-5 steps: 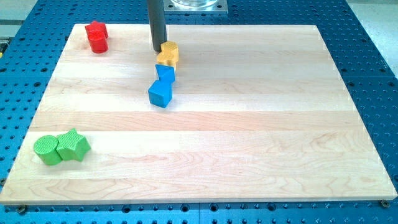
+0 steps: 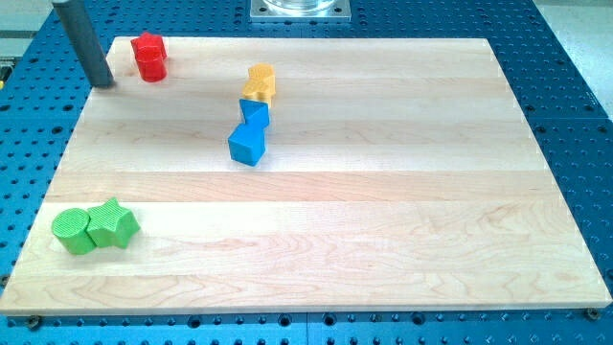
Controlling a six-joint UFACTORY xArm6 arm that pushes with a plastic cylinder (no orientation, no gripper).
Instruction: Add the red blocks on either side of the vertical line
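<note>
Two red blocks sit touching at the board's top left: a red star (image 2: 147, 45) behind a red cylinder (image 2: 151, 67). My tip (image 2: 104, 82) is down at the board's left edge, just left of the red cylinder, with a small gap between them. A vertical line of blocks runs down the upper middle: two yellow blocks (image 2: 259, 82) at the top, a small blue block (image 2: 255, 114) under them, and a blue cube (image 2: 247, 145) at the bottom.
A green cylinder (image 2: 73, 231) and a green star (image 2: 113, 223) sit touching near the wooden board's (image 2: 383, 192) bottom left corner. The arm's metal base (image 2: 300, 10) shows at the view's top.
My tip has moved from beside the yellow blocks far to the left, past the red blocks, to the board's left edge. No block has moved.
</note>
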